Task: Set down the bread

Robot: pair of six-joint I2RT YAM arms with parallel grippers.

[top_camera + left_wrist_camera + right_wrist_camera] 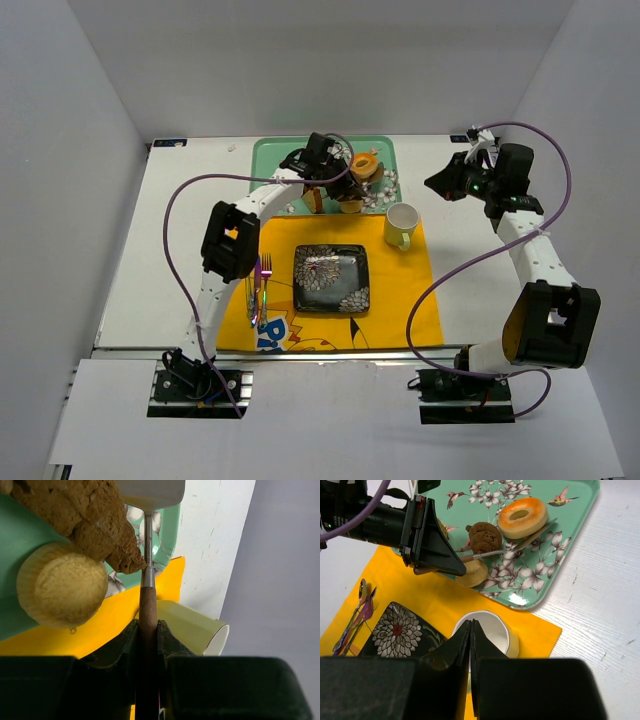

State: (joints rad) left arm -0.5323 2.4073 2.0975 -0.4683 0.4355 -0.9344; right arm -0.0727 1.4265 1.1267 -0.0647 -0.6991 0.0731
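Note:
The bread (522, 517) is a golden-orange ring lying on the green flowered tray (560, 545); it also shows in the top view (364, 163). My left gripper (148, 625) is shut on the wooden handle of a spatula (148, 600). The spatula's metal blade (537, 531) lies against the ring's near edge. The left gripper also shows in the top view (325, 168) and in the right wrist view (432, 545). The ring is out of the left wrist view. My right gripper (471, 627) is shut and empty above the mug, off to the right (437, 183).
A brown lumpy loaf piece (484, 536) and a round tan bun (62, 590) sit on the tray beside the spatula. A pale yellow mug (401, 224), a black flowered plate (331, 279) and cutlery (258, 290) lie on the yellow mat (415, 305).

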